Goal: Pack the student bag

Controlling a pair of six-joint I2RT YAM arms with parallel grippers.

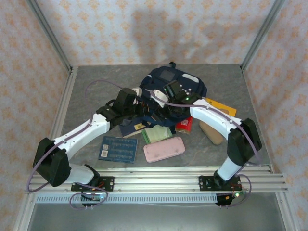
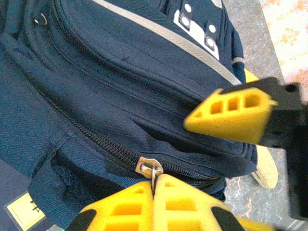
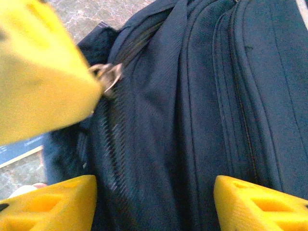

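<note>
The student bag, navy blue with grey stripes and white patches, lies at the table's back centre. My left gripper is shut on the metal ring of a zipper pull at the bag's near edge; in the top view it sits at the bag's left front. My right gripper is open, its yellow fingers straddling the bag's fabric beside the zipper track. The same zipper pull shows next to the left finger. From above, the right gripper is over the bag's front.
Loose items lie in front of the bag: a blue card, a pink case, a green item, a red box, a tan object and a yellow book. Metal rails border the table.
</note>
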